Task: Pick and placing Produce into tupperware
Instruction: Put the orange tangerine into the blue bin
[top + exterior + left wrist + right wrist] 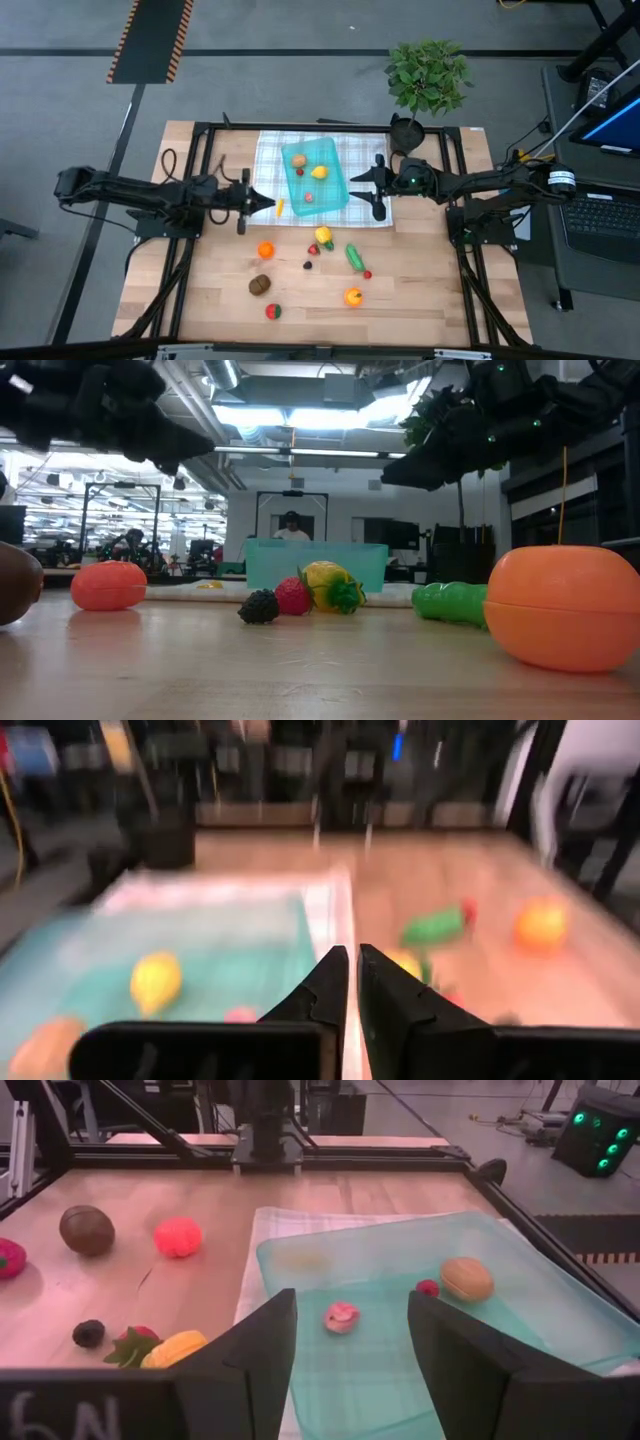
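1. You're working on a wooden table (420,300) filling the middle of the high view, with a checked cloth (268,160) lying at upper centre and the teal tupperware (340,160) sitting on it.
2. The left gripper (268,204) is hanging at centre-left of the high view, just beside the tupperware's left edge. Its fingers (325,990) are sitting pinched nearly together in the left wrist view with nothing showing between them, so it's looking clenched on nothing.
3. The right gripper (377,187) is waiting just off the tupperware's right edge, with its jaws standing apart and empty.
4. Inside the tupperware you're looking at four pieces: a yellow lemon (319,172), a tan one (467,1278), a pink one (341,1317) and a small red berry (428,1288). So I'd call this roughly a third done.
5. Out on the table in the lower middle of the high view: an orange (265,249), a brown kiwi (260,285), a yellow-and-green piece (323,237), a green cucumber (354,257), another orange fruit (353,296), a strawberry (273,311), a dark berry (308,265) and a tiny red bit (367,274).
6. There's also a small yellow-orange piece (281,207) lying right beside the left gripper's tips, just outside the tupperware; can't tell what it is.
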Robot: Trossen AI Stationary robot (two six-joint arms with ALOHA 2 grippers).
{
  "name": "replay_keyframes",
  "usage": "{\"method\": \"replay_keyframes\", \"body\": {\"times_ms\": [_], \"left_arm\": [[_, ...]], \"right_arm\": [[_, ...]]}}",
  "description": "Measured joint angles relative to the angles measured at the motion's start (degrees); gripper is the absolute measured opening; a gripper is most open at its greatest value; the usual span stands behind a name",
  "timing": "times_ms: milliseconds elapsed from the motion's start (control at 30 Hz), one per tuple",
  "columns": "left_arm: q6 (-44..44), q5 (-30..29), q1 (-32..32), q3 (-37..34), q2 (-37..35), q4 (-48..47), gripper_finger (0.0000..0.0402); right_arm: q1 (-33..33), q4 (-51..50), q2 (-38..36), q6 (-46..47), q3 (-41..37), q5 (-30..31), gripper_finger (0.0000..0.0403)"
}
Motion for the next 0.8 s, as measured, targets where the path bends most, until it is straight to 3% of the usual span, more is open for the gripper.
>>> {"method": "replay_keyframes", "body": {"times_ms": [133,233,367,500,800], "left_arm": [[-0.88,-5.04,-3.3,9.35,0.34,-23.32,0.0009],[-3.65,-7.62,-6.78,14.27,0.66,-32.91,0.0002],[-6.98,-11.5,-12.71,17.79,0.66,-36.85,0.0003],[-12.4,-19.02,-19.71,18.73,1.67,-37.08,0.0001],[-28.76,-33.77,-34.58,18.7,10.71,-37.6,0.0001]], "right_arm": [[0.0,-0.02,0.0,0.98,0.0,-0.02,0.0195],[0.0,-0.04,0.0,1.06,0.0,-0.02,0.0195],[0.0,-0.16,0.07,1.47,0.0,-0.04,0.0195],[0.7,-1.16,0.07,1.57,0.0,-0.04,0.0195],[4.44,-3.43,0.09,2.61,0.0,-0.09,0.0195]]}}
